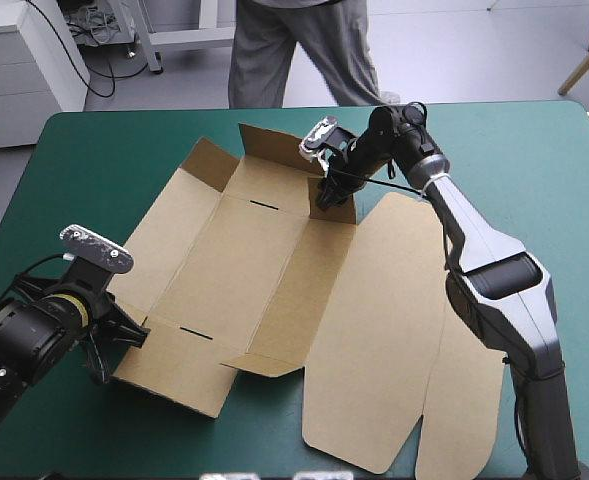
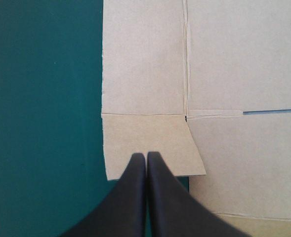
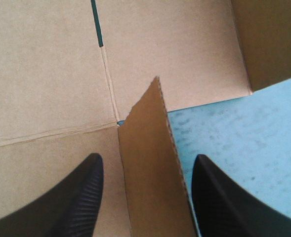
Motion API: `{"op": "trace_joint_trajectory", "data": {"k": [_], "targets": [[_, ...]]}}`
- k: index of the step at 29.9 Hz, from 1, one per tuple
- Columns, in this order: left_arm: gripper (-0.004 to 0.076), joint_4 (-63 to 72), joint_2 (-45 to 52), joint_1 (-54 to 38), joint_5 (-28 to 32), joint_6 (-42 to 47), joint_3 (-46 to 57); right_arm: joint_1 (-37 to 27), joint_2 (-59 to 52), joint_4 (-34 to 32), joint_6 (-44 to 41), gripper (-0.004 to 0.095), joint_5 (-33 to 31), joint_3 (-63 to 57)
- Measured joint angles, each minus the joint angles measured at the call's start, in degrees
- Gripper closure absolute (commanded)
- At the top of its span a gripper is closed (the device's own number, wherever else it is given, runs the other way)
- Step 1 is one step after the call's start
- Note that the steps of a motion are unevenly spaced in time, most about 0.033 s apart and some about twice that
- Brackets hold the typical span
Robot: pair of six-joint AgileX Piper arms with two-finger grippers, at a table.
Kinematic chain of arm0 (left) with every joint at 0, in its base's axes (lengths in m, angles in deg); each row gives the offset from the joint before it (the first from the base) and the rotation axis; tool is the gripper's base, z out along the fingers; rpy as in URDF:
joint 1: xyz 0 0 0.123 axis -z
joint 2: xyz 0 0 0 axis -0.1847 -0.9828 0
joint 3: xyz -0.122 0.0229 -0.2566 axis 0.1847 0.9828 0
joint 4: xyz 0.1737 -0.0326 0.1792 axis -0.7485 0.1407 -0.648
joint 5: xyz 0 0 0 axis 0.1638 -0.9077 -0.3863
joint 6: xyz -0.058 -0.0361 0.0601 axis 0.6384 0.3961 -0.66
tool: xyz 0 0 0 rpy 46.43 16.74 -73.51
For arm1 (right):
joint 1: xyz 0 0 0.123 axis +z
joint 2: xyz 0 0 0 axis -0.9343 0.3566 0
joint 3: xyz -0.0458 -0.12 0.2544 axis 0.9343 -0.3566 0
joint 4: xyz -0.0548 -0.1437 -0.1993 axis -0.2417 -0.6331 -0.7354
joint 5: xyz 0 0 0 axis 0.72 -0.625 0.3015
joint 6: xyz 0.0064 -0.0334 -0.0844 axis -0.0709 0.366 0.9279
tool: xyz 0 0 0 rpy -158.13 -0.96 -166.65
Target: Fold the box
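High view: I see the brown box (image 1: 244, 270) lying opened out in the middle of the teal-green table (image 1: 534, 160). Its far left walls are partly raised, and its lid panel (image 1: 374, 340) lies flat toward the near right. My left hand (image 1: 124, 335) sits at the box's near left corner. My right hand (image 1: 326, 195) points down at the far right corner of the base, where a flap stands up.

Left wrist view: on the left hand (image 2: 145, 155) the black fingers are pressed together into one pointed arch with nothing between them. Their tips are over a small flap (image 2: 150, 138) that lies flat at the box's edge, with teal-green cover beside it.

Right wrist view: the right hand (image 3: 146, 157) is spread wide and grips nothing. An upright flap (image 3: 152, 197) rises edge-on between the two fingers; I cannot tell whether either finger touches it. Flat board lies on one side of it, bare table on the other.
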Motion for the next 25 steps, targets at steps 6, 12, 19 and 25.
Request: {"op": "trace_joint_trajectory", "data": {"k": [6,12,19,25], "targets": [[0.0734,0.3,0.0,0.0,0.0,0.0,0.0,0.0,1.2,1.0,0.0,0.0815,-0.1,0.1],[0.0734,0.3,0.0,0.0,-0.3,0.0,0.0,0.1,1.5,1.8,1.2,0.0927,-1.0,0.1],[0.0734,0.3,0.0,0.0,-0.5,0.0,0.0,0.1,1.5,3.0,5.6,0.0927,-1.2,0.1],[0.0734,0.4,0.0,0.0,-0.5,0.0,0.0,0.1,1.5,7.6,15.3,0.0927,-1.0,0.1]]}}
